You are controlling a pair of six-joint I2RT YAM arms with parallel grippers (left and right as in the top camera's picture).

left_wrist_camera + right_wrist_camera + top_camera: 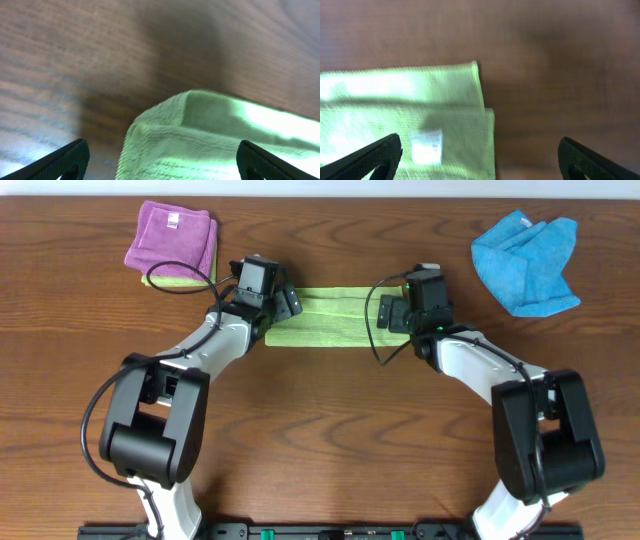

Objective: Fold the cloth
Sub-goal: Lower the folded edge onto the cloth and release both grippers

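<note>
The cloth (335, 318) lies folded into a long narrow strip on the worktop (320, 430), midway between the left and right edges and nearer the far edge than the near one; its layers show as parallel lengthwise creases. The left gripper (285, 305) sits over the strip's left end, the right gripper (392, 313) over its right end. In the left wrist view the left gripper (162, 150) stands wide, its fingers (65, 160) far apart at the bottom corners, the rounded cloth end (210, 130) between them and not pinched. In the right wrist view the right gripper (480, 145) is equally wide; the stacked cloth layers (395, 100) end in stepped edges, with a small white tag (426, 146) on the top layer. A purple cloth (172, 235) rests on another green cloth (165, 280) near the far left corner; a crumpled blue cloth (525, 260) lies near the far right corner.
</note>
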